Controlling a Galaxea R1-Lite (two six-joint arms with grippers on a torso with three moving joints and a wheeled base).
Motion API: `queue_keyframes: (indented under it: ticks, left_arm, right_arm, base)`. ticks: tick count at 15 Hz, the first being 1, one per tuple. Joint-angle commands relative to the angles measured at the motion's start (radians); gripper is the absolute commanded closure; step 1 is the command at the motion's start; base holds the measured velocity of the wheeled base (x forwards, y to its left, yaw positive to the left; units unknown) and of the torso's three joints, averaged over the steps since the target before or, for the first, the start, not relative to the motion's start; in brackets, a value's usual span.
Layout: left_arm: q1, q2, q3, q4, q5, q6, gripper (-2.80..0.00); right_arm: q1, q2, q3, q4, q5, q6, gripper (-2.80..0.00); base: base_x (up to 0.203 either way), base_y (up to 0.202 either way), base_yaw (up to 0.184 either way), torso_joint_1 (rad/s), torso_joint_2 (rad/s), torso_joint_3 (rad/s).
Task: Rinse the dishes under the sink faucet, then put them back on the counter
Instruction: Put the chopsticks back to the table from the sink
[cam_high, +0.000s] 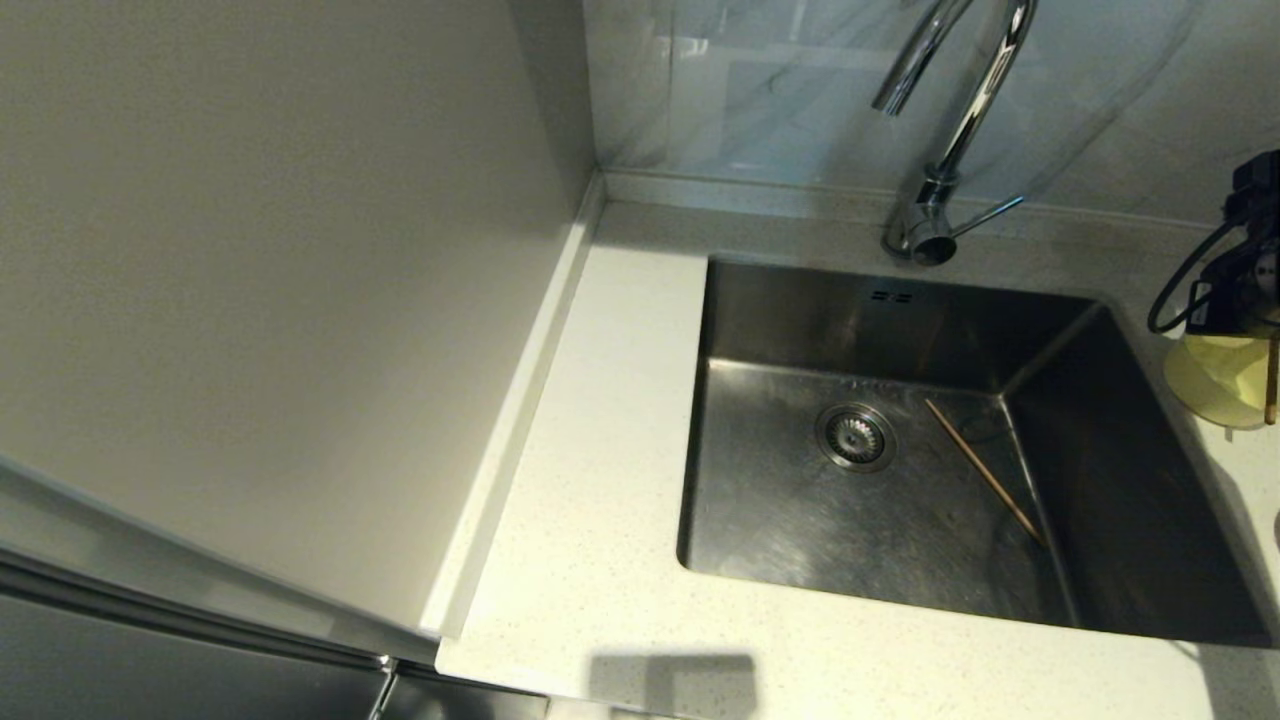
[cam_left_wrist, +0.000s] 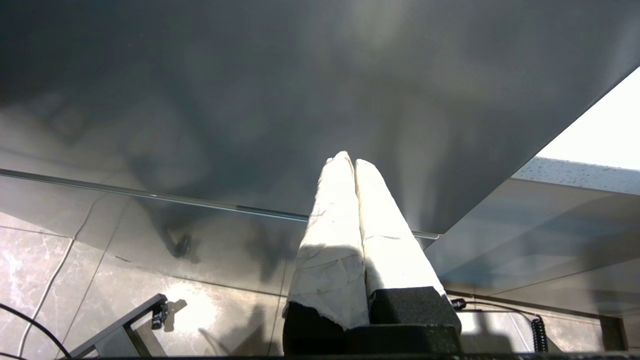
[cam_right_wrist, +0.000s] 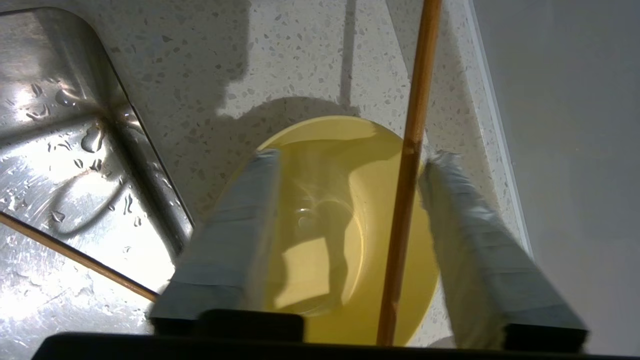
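Right claw (cam_right_wrist: 350, 200) at right edge of head view, fingers spread, gripping nothing, poised over small round pale-yellow bowl (cam_right_wrist: 345, 240) on off-white speckled stone desk (cam_high: 600, 420). One thin brown wooden chopstick (cam_right_wrist: 407, 190) lies across bowl between fingers. Second chopstick (cam_high: 985, 472) lies in square stainless-steel sink (cam_high: 800, 520), centre-right of frame. Tall chrome gooseneck faucet (cam_high: 960, 130) top right, no water seen. Left claw (cam_left_wrist: 354, 165) closed, parked off desk.

Step, likely: putting rinsed pieces back. Next: reach into sink, pinch remaining chopstick low against basin floor.

Dim, warm indoor light; glare streaks the wet sink (cam_high: 800, 520) and wall tile (cam_high: 760, 110). A soft square shadow falls on the tabletop (cam_high: 600, 560). Close end effector pads (cam_right_wrist: 235, 240) look blurred.
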Motion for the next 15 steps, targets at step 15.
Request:
queue_keyframes:
  ticks: [15]
  left_arm:
    - [0.0, -0.003, 0.0, 0.0, 0.0, -0.001, 0.0]
  right_arm:
    - [0.047, -0.109, -0.011, 0.002, 0.0, -0.02, -2.8]
  base:
    - [0.0, 0.0, 0.0, 0.0, 0.0, 0.0]
